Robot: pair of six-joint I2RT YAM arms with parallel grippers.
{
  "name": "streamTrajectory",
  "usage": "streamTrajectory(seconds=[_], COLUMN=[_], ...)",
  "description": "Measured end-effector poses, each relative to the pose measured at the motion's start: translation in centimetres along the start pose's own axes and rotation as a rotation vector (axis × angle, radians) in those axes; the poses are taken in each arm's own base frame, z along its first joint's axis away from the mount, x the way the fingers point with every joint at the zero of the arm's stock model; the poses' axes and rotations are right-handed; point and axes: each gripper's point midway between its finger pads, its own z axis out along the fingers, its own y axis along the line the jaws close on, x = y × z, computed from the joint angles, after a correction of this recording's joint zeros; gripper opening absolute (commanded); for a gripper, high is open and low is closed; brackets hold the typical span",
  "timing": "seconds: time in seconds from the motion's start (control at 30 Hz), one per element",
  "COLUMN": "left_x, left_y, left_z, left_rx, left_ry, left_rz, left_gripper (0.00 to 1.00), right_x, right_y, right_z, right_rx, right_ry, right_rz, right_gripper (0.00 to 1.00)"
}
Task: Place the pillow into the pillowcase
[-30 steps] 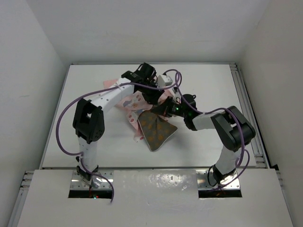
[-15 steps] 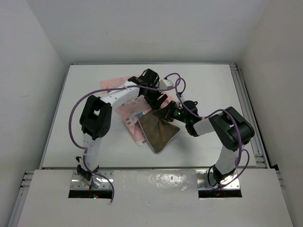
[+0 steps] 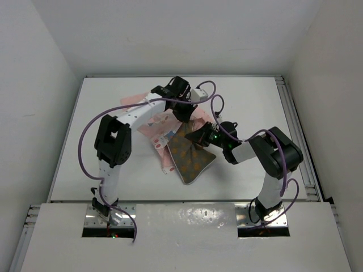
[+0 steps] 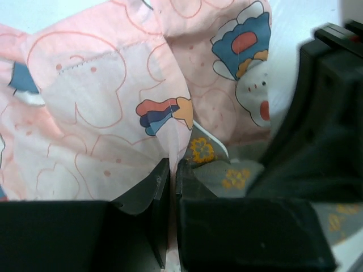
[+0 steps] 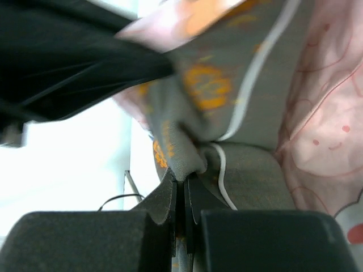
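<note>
The pillow [image 3: 190, 157], brown-grey with orange dots and light piping, lies tilted at mid-table, its lower part out of the pink pillowcase [image 3: 156, 124]. My left gripper [image 3: 182, 115] is shut on a fold of the pillowcase [image 4: 113, 113] just above the pillow's top edge [image 4: 227, 173]. My right gripper [image 3: 195, 137] is shut on the pillow's fabric [image 5: 187, 141] at its upper right edge, close beside the left gripper. Pink cloth [image 5: 329, 124] hangs to the left of the pinched pillow.
The white table [image 3: 255, 107] is walled by white panels on three sides. A metal rail [image 3: 298, 136] runs along the right edge. Purple cables loop over both arms.
The right gripper has barely moved. The left gripper has closed on the pillowcase fold. The right grip has held.
</note>
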Motion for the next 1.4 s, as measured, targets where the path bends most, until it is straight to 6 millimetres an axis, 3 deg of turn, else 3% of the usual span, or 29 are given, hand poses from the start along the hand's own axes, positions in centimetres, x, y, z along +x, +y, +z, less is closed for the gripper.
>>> streamTrajectory(seconds=[0.2, 0.4, 0.53, 0.57, 0.6, 0.7, 0.8, 0.87, 0.93, 0.97, 1.03, 1.23, 1.33, 1.4], left_x=[-1.1, -1.3, -0.2, 0.3, 0.8, 2.8, 4.5, 5.4, 5.7, 5.6, 5.5, 4.3, 2.3, 1.9], left_y=[-1.2, -1.3, -0.8, -0.7, -0.7, -0.8, -0.7, -0.7, -0.5, -0.4, 0.1, 1.0, 1.5, 1.4], left_z=[-3.4, -4.5, -3.8, -3.6, -3.2, -2.2, -1.4, -1.0, -0.9, -0.9, -1.1, -3.0, -4.3, -4.9], left_rx=[0.018, 0.015, -0.015, -0.021, -0.025, -0.029, -0.039, -0.048, -0.058, -0.068, -0.096, -0.166, -0.197, -0.201], left_ry=[-0.036, -0.044, -0.024, -0.013, -0.001, 0.039, 0.073, 0.091, 0.098, 0.096, 0.095, 0.082, 0.030, 0.018], left_rz=[0.021, 0.031, 0.032, 0.030, 0.026, 0.020, 0.017, 0.011, 0.009, 0.009, 0.003, -0.025, -0.028, -0.032], left_gripper=[0.00, 0.00, 0.00, 0.05, 0.15, 0.19, 0.32, 0.33, 0.31, 0.21, 0.14, 0.13, 0.00, 0.00], right_x=[-1.3, -1.8, -1.5, -1.3, -1.0, 0.0, 0.4, 0.5, 0.6, 0.5, 0.5, 0.5, 0.7, 0.8], right_y=[0.3, 0.7, 0.3, 0.1, -0.1, -0.8, -1.0, -1.0, -1.1, -1.1, -1.1, -1.1, -1.1, -1.1], right_z=[0.1, 0.5, 0.4, 0.3, 0.2, -0.1, -0.1, -0.1, 0.0, 0.0, 0.0, 0.0, 0.0, 0.0], right_rx=[-0.010, -0.018, -0.007, -0.002, 0.004, 0.025, 0.036, 0.037, 0.039, 0.039, 0.041, 0.041, 0.040, 0.040], right_ry=[-0.010, 0.004, 0.010, 0.013, 0.017, 0.033, 0.037, 0.039, 0.039, 0.038, 0.037, 0.037, 0.040, 0.041], right_rz=[-0.007, -0.034, -0.028, -0.026, -0.023, -0.015, -0.012, -0.011, -0.012, -0.012, -0.012, -0.013, -0.015, -0.016], right_gripper=[0.00, 0.00, 0.00, 0.00, 0.00, 0.00, 0.00, 0.00, 0.00, 0.00, 0.00, 0.00, 0.00, 0.00])
